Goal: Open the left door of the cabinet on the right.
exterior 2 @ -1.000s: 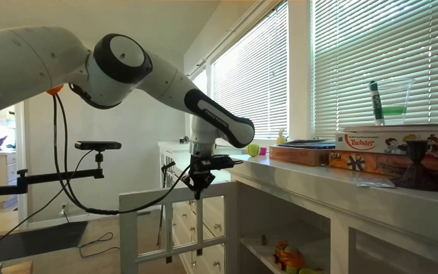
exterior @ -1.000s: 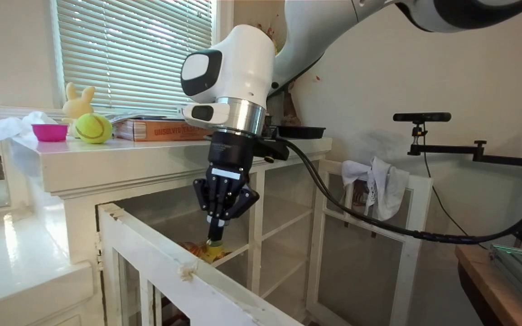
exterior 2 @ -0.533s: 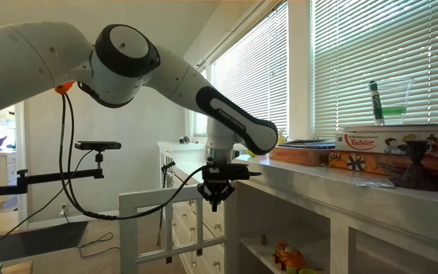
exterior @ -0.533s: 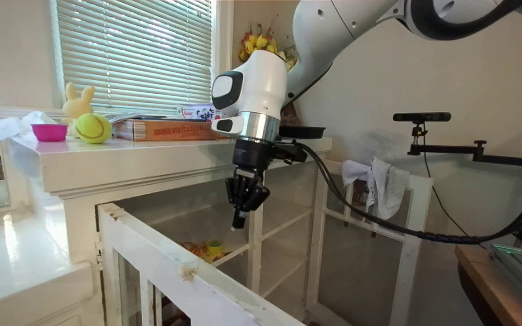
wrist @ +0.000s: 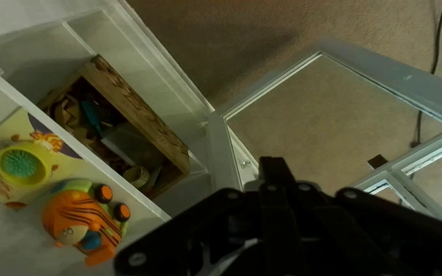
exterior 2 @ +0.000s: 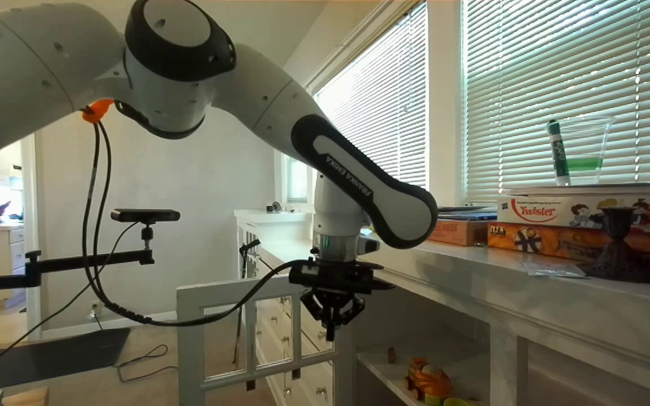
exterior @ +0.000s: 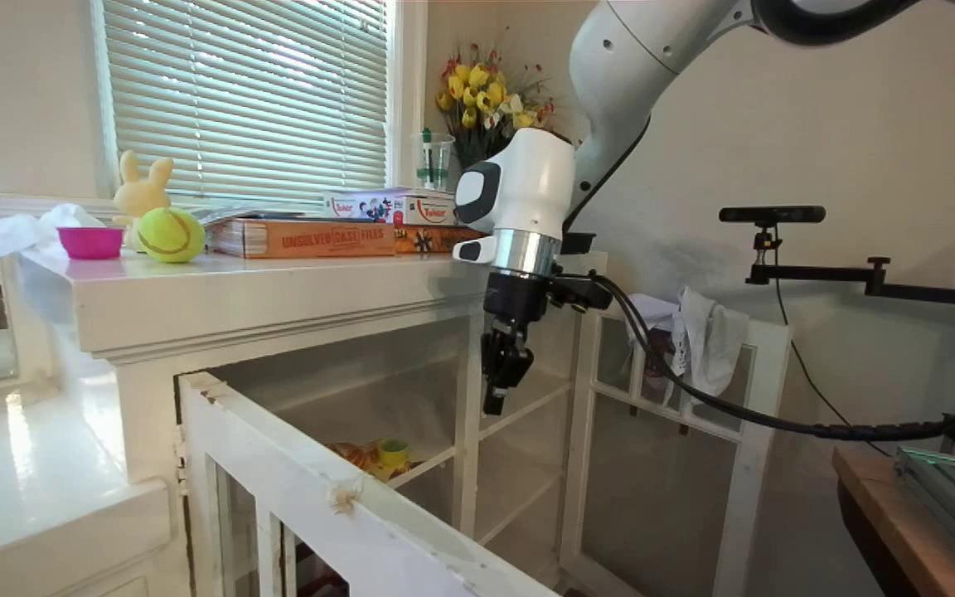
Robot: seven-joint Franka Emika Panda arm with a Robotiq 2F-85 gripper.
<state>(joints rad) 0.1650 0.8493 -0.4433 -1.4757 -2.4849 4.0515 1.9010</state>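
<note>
Standing open, the left door [exterior: 312, 485] faces the pincer [exterior 2: 330, 331].

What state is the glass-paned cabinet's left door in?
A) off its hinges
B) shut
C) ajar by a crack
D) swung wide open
D: in both exterior views the left door stands well out from the cabinet, leaving the shelf with the orange toy car exposed.

The arm [exterior 2: 271, 101] is white, its cables [exterior: 846, 432] and pincer [exterior 2: 330, 332] black.
</note>
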